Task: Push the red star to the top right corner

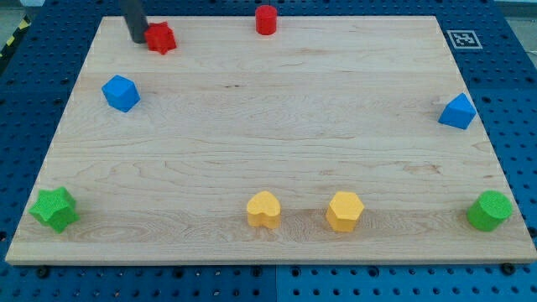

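Observation:
The red star [160, 38] lies near the board's top left, a little in from the corner. My tip [137, 39] is just to the star's left, touching or nearly touching it. The rod rises out of the view's top edge. A red cylinder [266, 19] stands at the top edge, middle. The board's top right corner [432, 21] holds no block.
A blue block [121, 92] sits below the star on the left. A blue block [458, 111] is at the right edge. A green star [54, 209] is bottom left, a green block [490, 210] bottom right. A yellow heart [263, 210] and yellow hexagon [344, 210] sit bottom middle.

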Action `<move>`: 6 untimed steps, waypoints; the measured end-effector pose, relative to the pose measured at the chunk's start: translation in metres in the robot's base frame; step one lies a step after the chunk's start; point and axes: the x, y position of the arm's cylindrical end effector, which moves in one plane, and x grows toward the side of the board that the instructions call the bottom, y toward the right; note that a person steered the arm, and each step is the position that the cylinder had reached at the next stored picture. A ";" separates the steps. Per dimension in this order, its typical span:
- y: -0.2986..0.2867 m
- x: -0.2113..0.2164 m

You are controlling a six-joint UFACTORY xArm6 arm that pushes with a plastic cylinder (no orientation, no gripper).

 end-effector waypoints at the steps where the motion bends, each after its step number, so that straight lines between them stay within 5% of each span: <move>1: 0.039 0.003; 6: 0.213 0.047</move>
